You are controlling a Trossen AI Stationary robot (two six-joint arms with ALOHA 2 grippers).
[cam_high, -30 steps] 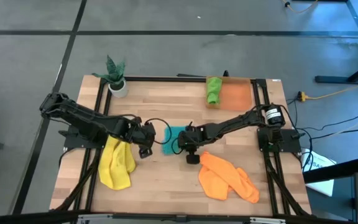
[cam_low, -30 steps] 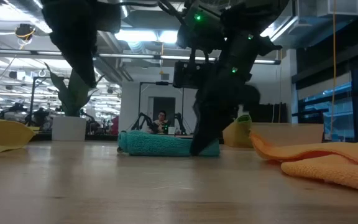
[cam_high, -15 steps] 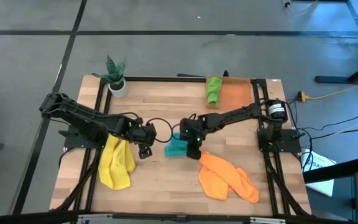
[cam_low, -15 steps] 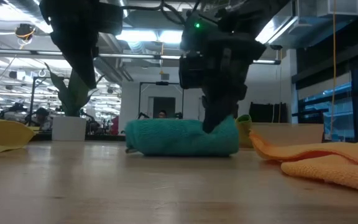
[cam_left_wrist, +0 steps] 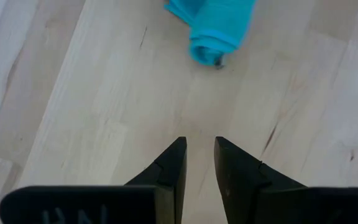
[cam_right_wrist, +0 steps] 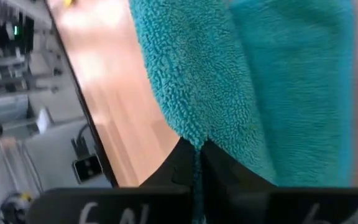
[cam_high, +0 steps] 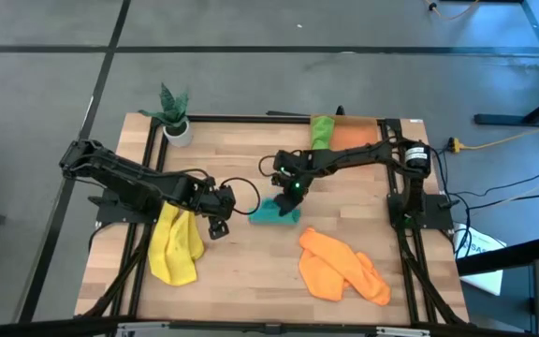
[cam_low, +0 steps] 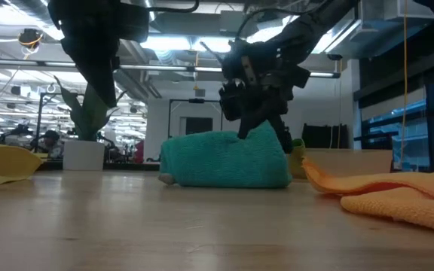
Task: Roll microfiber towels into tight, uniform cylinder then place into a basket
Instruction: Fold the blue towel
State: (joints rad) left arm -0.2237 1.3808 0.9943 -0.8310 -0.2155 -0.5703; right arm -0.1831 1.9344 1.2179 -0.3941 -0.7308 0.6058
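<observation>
The teal towel (cam_high: 274, 212), a loose roll, lies at the table's middle; in the left wrist view its spiral end (cam_left_wrist: 207, 53) shows. My right gripper (cam_high: 294, 190) is shut on its upper part. My left gripper (cam_high: 219, 226) hovers to the left of it over bare wood, open by a narrow gap, nothing between its fingers (cam_left_wrist: 199, 152). The green towel (cam_high: 321, 137) lies rolled in the orange basket (cam_high: 358, 142) at the far right. The yellow towel (cam_high: 176, 245) and the orange towel (cam_high: 342, 267) lie crumpled near the front. My right gripper pinches a fold of the teal towel's outer layer (cam_right_wrist: 191, 134) between its two fingers, near the roll's right end. The fingers slant down from the far right. The held part is pulled up into a peak (cam_low: 264, 132); the rest of the roll rests on the table.
A small potted plant (cam_high: 174, 114) stands at the far left corner. Bare wood lies between the teal towel and the basket. Black frame rails run along the table's left and right sides.
My right gripper, still shut on the teal towel, has gone toward the far edge and a little up, rolling its wrist. The towel has turned about and shifted with it, its held part raised while its underside stays on the table.
</observation>
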